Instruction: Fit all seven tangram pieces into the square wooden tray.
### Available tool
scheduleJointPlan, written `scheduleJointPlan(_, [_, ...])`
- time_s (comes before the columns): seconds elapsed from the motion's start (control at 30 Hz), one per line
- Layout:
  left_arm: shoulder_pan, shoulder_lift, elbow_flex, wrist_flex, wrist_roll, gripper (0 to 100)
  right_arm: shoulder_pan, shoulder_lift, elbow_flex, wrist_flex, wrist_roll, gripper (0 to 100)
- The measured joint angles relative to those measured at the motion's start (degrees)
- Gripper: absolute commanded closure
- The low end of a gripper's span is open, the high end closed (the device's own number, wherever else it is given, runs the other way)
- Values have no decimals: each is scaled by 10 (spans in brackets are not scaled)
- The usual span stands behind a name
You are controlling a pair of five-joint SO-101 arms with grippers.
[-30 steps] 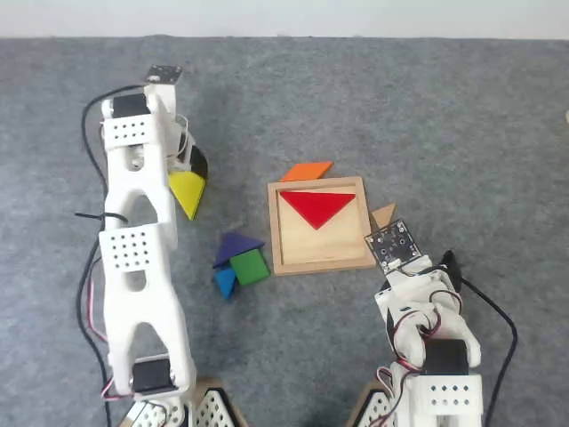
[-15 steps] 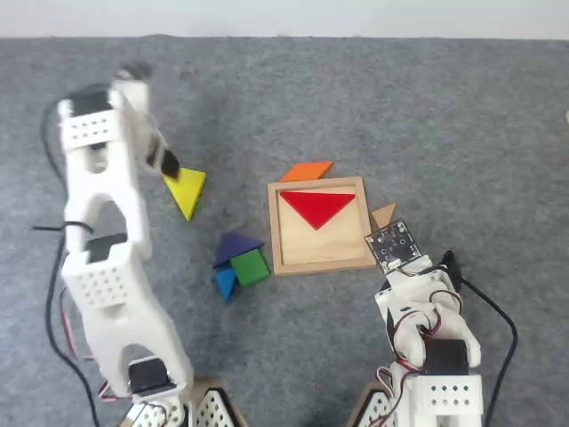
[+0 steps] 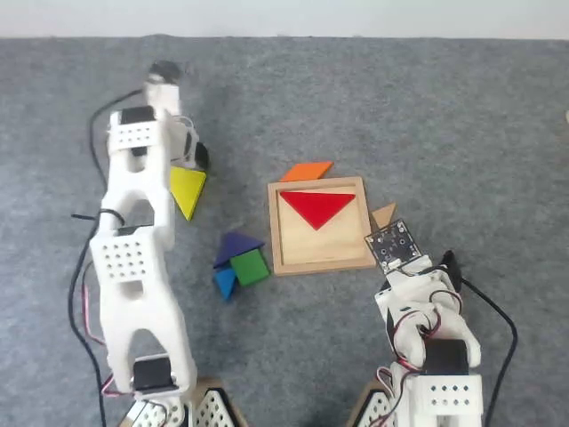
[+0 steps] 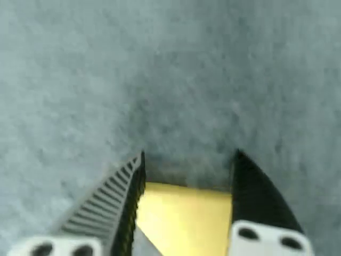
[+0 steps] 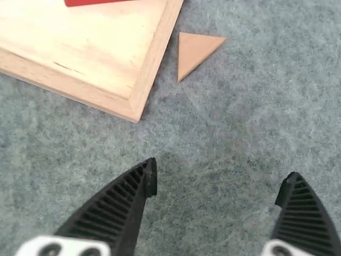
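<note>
The square wooden tray [image 3: 275,233] lies a little right of the middle of the high view, on the grey felt-like surface [image 3: 462,124]. Inside it there is one piece, the large red triangle [image 3: 316,207], in the upper half of the tray with its long edge toward the top rim. The orange parallelogram [image 3: 307,171] lies outside, just above the top rim. The small tan triangle [image 3: 384,214] lies just beside the right rim. To the left of the tray, three pieces are together in a small group: the dark purple triangle [image 3: 236,246], the green square [image 3: 251,266] under it, and the small blue triangle [image 3: 225,281] at the lower left of the green one. The yellow triangle [image 3: 186,189] lies flat on the surface further to the left. The left hand [image 4: 189,160] is down at its upper edge, with the jaws apart and the yellow piece between them; I cannot tell if they touch it. The right hand [image 5: 222,173] is wide apart and holds nothing, above bare surface near the lower right corner of the tray, close to the tan triangle.
</note>
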Motion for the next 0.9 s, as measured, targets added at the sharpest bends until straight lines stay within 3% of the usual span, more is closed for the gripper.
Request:
scheduleJointPlan(0.17, [-4,50,-135,202,-41,754,0,0,0,0,0,638])
scheduleJointPlan(0.23, [-9,43,-132,216,-56,754,0,0,0,0,0,638])
scheduleJointPlan(0.4, [-9,-49,45,224,-130,754,0,0,0,0,0,638])
scheduleJointPlan(0.63, [-18,-290,303,222,-233,751,0,0,0,0,9,638])
scheduleJointPlan(0.77, [-79,-430,380,171,-236,735,0,0,0,0,11,638])
scheduleJointPlan(0.9, [-121,-453,486,104,-201,631,0,0,0,0,11,638])
